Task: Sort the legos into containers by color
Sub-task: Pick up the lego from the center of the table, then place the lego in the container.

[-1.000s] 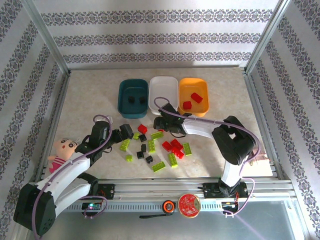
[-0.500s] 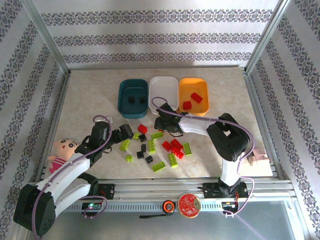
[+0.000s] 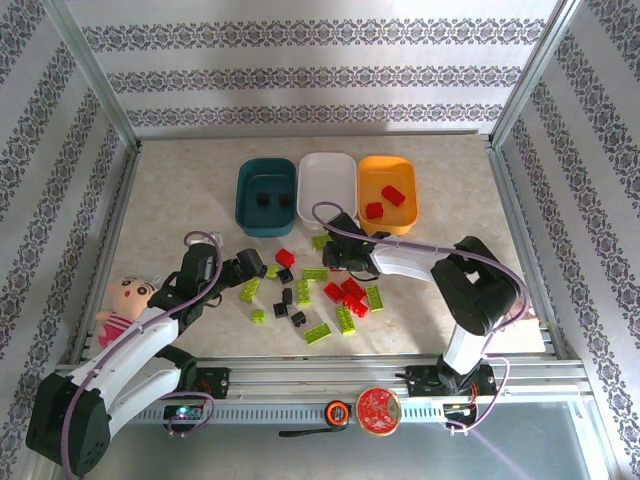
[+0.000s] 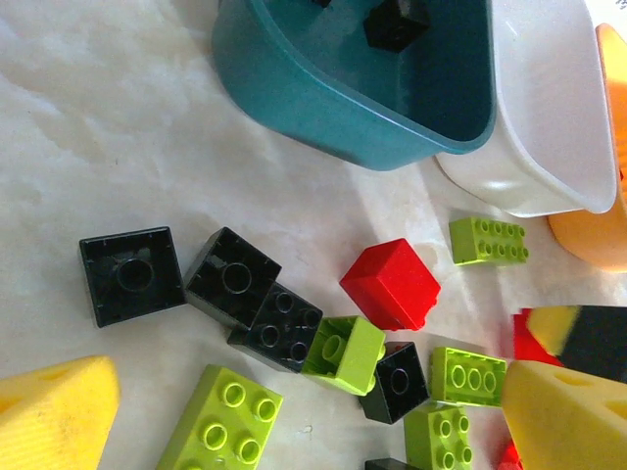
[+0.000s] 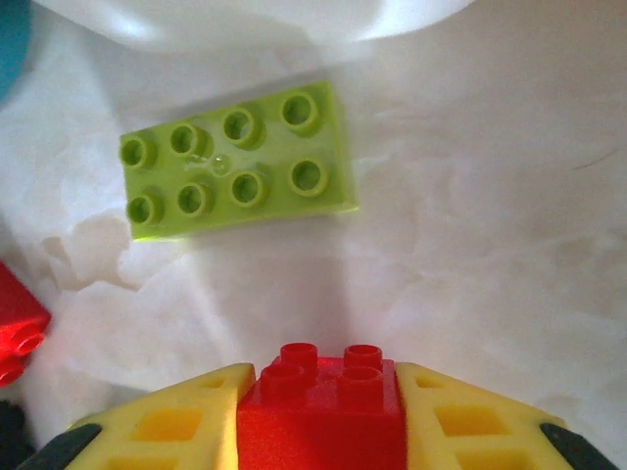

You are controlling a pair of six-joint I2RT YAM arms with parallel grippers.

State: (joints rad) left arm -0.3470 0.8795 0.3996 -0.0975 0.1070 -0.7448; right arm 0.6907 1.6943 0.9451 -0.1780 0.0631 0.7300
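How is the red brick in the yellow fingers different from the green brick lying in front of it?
The red brick shows four studs; the green brick shows eight and is longer. The red brick is pinched in the right end effector; the green brick lies free on the table, beside the white tray. Both sit studs-up.

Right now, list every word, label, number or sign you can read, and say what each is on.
No text reads legibly.
Red disc: pale markings, too small to read.
Legos and trays: no writing seen.
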